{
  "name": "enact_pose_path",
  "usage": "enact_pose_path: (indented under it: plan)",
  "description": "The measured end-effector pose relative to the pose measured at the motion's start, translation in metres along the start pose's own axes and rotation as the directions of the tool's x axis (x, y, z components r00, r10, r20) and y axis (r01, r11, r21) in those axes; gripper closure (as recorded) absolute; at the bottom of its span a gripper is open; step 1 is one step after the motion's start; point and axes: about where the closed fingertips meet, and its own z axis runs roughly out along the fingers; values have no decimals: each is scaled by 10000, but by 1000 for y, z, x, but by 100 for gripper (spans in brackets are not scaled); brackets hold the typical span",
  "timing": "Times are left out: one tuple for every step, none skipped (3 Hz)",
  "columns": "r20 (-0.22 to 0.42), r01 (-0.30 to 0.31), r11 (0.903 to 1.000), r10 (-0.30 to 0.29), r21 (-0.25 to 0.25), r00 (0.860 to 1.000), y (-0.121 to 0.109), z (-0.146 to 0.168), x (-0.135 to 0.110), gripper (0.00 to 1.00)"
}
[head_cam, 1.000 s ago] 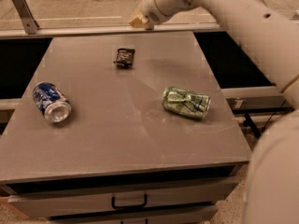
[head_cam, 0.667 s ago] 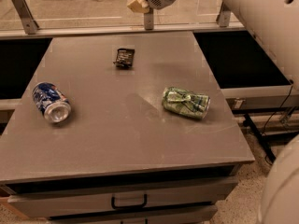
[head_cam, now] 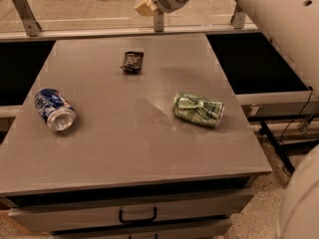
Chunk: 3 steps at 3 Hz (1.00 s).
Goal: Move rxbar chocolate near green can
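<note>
The rxbar chocolate [head_cam: 132, 61] is a small dark wrapper lying flat at the back middle of the grey table [head_cam: 124, 148]. The green can [head_cam: 198, 109] is dented and lies on its side right of the table's centre, well apart from the bar. My gripper [head_cam: 152, 11] hangs above the table's far edge, behind and slightly right of the bar, touching nothing. It holds nothing that I can see.
A blue and white can [head_cam: 54, 108] lies on its side near the table's left edge. A rail with metal posts [head_cam: 24, 13] runs behind the table. My white arm [head_cam: 279, 19] fills the upper right. A drawer handle [head_cam: 137, 216] shows below the front edge.
My gripper has risen a little above the far edge and turned at the wrist. The bar and both cans have not moved.
</note>
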Motion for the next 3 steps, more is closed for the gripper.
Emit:
enact_pose_path:
  plan:
    - [75, -477, 9986, 479, -214, 9988, 13, 21, 15, 59]
    - [29, -823, 9961, 824, -326, 9966, 17, 50, 33, 35]
    - [-48, -1085, 9931, 1084, -453, 9941, 17, 76, 48, 12]
